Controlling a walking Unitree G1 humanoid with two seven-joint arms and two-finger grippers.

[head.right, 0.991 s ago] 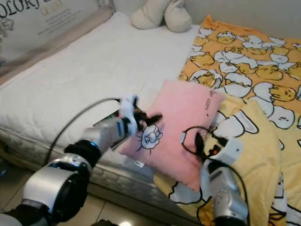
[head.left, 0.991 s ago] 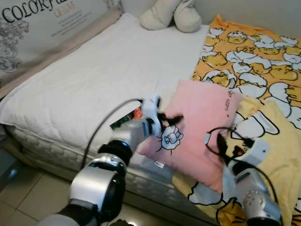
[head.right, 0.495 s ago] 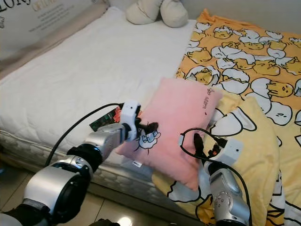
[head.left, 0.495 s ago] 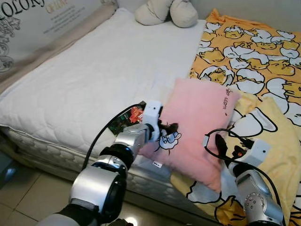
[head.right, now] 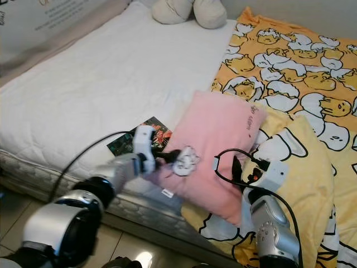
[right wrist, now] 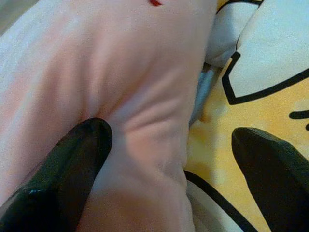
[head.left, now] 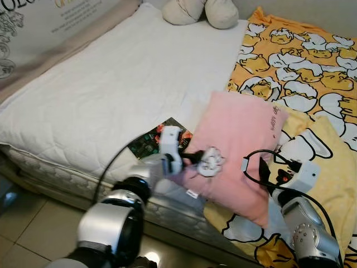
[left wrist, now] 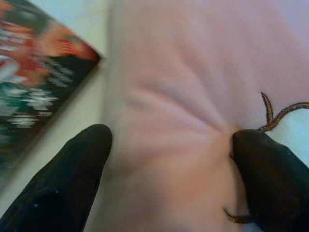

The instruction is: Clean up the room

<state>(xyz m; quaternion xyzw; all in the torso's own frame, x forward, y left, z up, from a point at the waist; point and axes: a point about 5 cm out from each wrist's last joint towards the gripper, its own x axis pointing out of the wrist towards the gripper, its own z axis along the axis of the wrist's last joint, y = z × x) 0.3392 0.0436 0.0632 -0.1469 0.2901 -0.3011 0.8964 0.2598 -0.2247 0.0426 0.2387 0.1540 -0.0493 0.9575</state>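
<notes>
Your left gripper (left wrist: 169,159) has its fingers spread over a puckered fold at the near-left corner of the pink pillow (head.left: 237,146), lower centre of frame; your right gripper (right wrist: 169,164) straddles its right edge, open. It's soft and light, so pinch seams. Both forearms reach forward, low.
</notes>
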